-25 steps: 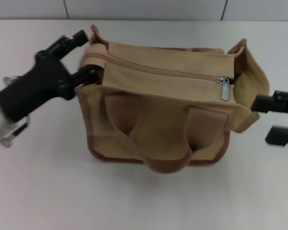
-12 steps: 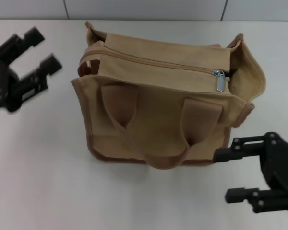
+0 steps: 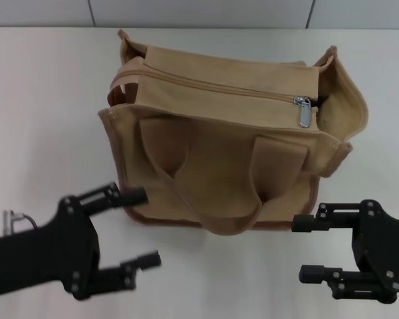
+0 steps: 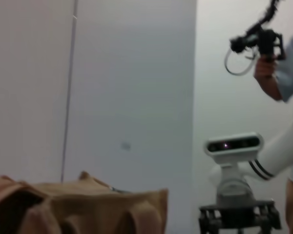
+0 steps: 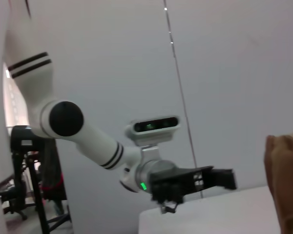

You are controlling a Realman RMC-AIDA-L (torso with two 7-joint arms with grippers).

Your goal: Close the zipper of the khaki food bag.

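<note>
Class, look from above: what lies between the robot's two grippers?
In the head view, bare white table lies between left gripper and right gripper; the khaki food bag's handle loop hangs just behind.

Left gripper moved off the far left end of the khaki food bag, swung out left, now low at near left of bag front, fingers apart. Right gripper dropped from beside bag's right side to near right front corner, fingers spread. Bag shifted slightly away and left after release. Zipper slider carried along with bag.
</note>
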